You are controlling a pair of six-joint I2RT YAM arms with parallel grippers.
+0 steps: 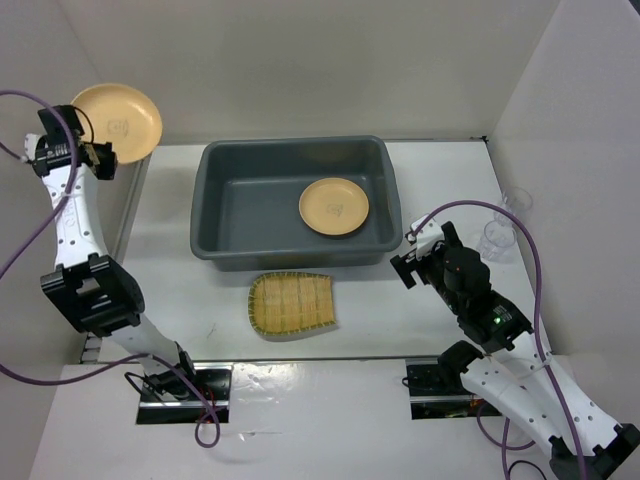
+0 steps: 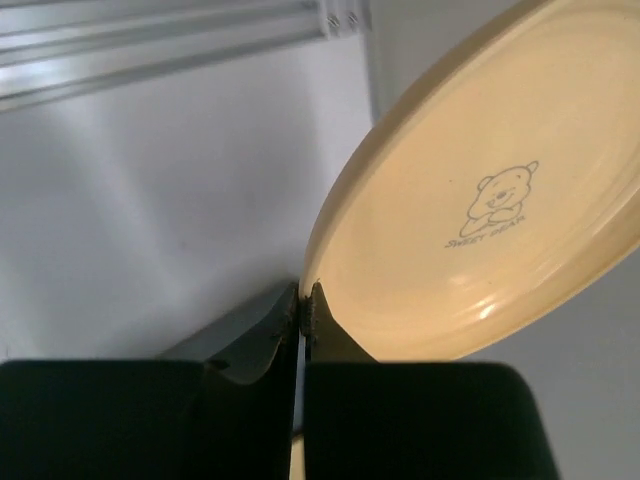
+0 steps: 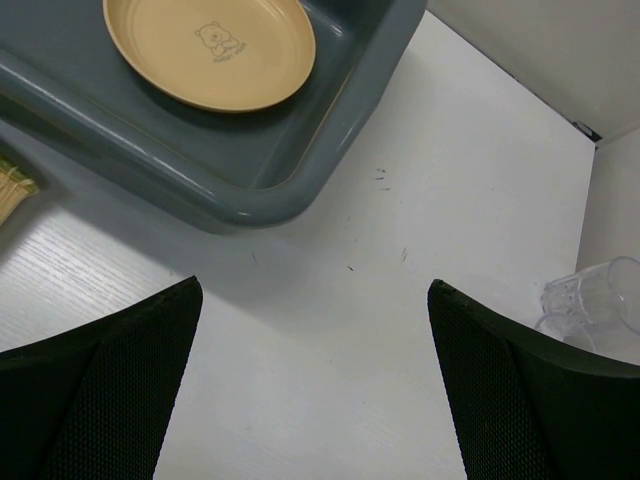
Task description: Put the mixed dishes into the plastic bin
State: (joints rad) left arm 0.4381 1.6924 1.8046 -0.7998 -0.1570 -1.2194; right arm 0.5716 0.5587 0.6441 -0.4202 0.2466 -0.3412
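At far left, left pincer (image 2: pixel 303 298) grips a round tan bear-printed plate (image 2: pixel 500 240); right pincer (image 3: pixel 315 290) gapes.

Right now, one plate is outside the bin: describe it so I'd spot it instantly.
Find the big grey bin in the middle, then look to the far left corner. There the left gripper pinches a tan plate by its rim, up in the air. The other plate lies flat inside the bin.

The bin (image 1: pixel 250 215) is dark grey. The plate inside it (image 1: pixel 334 206) and the lifted plate (image 1: pixel 117 122) are tan, each with a small grey bear print. The slatted tray (image 1: pixel 291 303) is pale yellow-green. The cups (image 1: pixel 497 238) are clear and the surface (image 1: pixel 420 320) is white.
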